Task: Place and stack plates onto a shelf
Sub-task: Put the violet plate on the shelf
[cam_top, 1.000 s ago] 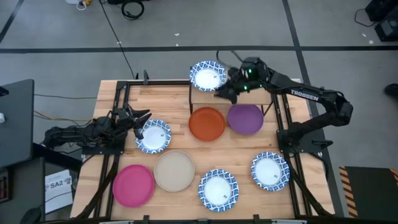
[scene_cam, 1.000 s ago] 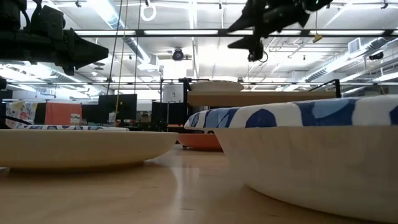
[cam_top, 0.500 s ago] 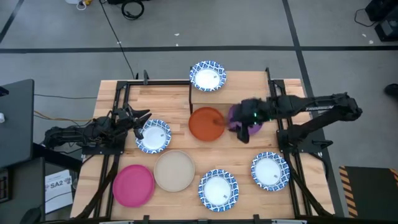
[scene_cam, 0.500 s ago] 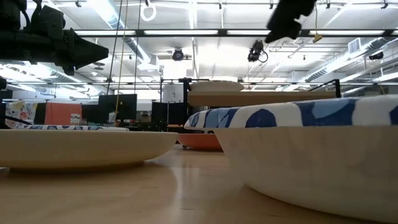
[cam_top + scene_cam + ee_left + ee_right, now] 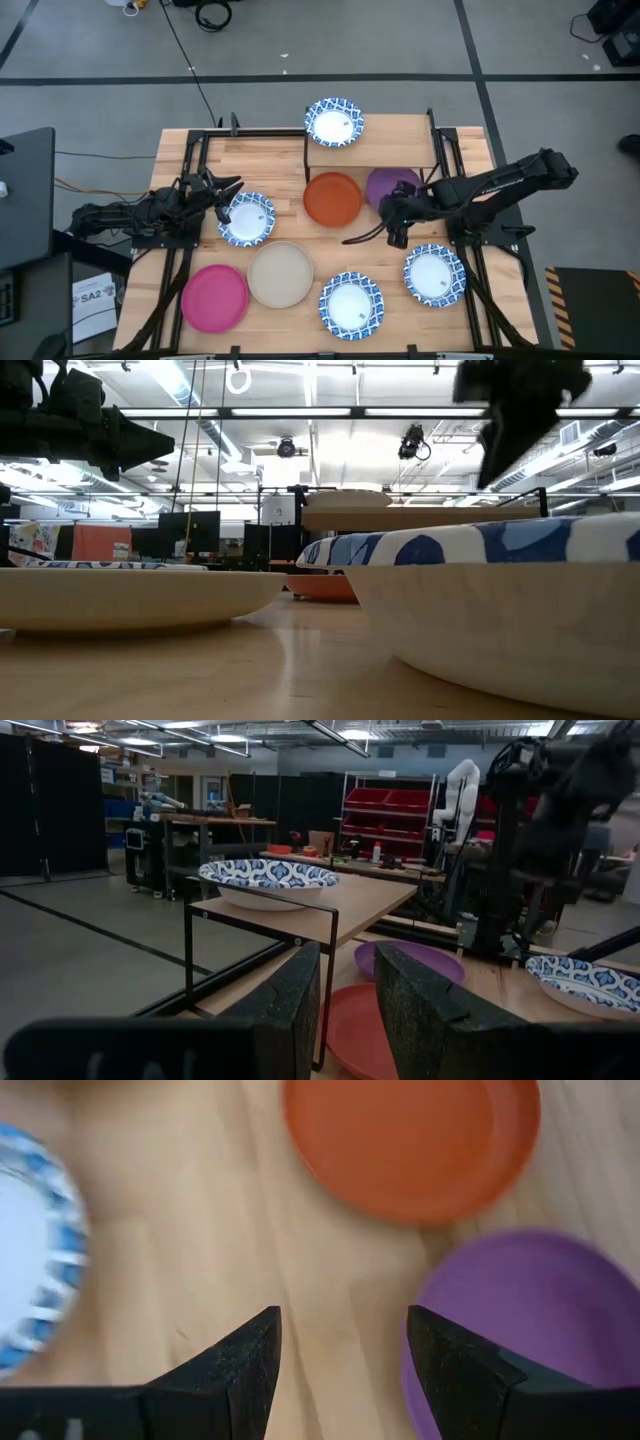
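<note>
The shelf (image 5: 395, 150) stands at the table's far middle with one blue-rimmed white plate (image 5: 335, 122) on its left half, also seen in the left wrist view as plate (image 5: 268, 880) on shelf (image 5: 350, 905). The orange plate (image 5: 333, 198) and purple plate (image 5: 390, 184) lie on the table in front of it. Three more blue-rimmed plates (image 5: 246, 218) (image 5: 350, 305) (image 5: 434, 275), the pink plate (image 5: 214, 297) and the beige plate (image 5: 281, 274) lie nearer. My right gripper (image 5: 393, 222) hangs open above the table by the purple plate's near edge (image 5: 340, 1345). My left gripper (image 5: 226, 188) waits open at the left.
Black frame rails (image 5: 190, 200) (image 5: 465, 200) run along the table's left and right sides. Bare wood (image 5: 385, 250) lies between the purple plate and the two near right plates. The shelf's right half shows bare board. A black cable (image 5: 360, 238) trails from the right arm.
My right gripper has left the shelf beside the blue-rimmed plate and swung toward the table's near edge, passing over the purple plate to its near side. The plate on the shelf stays where it was. The left arm has kept still.
</note>
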